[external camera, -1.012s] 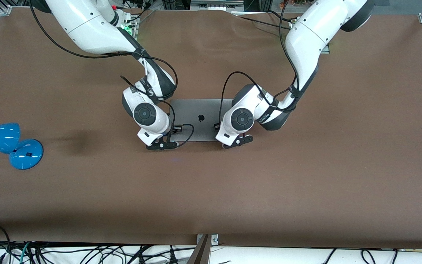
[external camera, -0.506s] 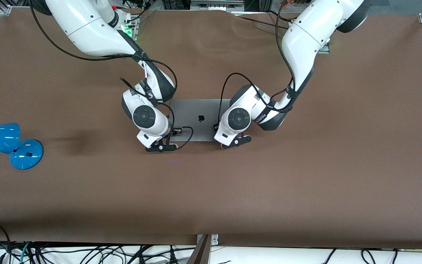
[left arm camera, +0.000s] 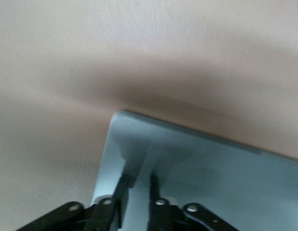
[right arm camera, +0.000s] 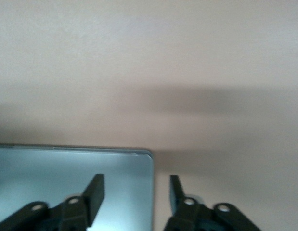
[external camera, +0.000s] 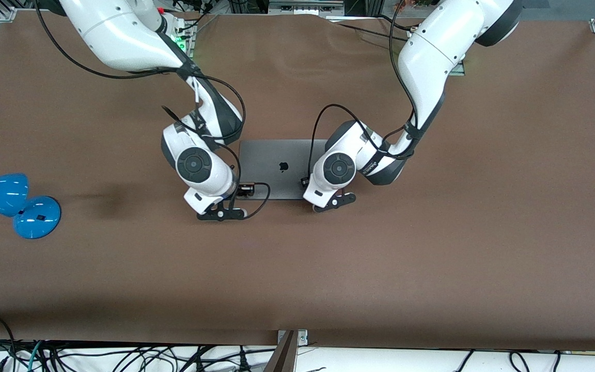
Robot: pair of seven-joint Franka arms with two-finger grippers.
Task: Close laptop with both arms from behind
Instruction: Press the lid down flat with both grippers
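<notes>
left gripper [left arm camera: 137,185]: fingers narrow, nearly together, over a lid corner of the laptop [external camera: 277,168] | right gripper [right arm camera: 135,192]: fingers wide, straddling the other lid corner's side edge | laptop: lid down flat, logo up, centre of front view, between both wrists | desk [external camera: 432,258]: brown | blue lamp [external camera: 13,204]: middle-left edge of frame

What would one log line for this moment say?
laptop: lid down, flat on table | left gripper: slightly open, over lid corner | right gripper: open, straddling other corner's edge
</notes>
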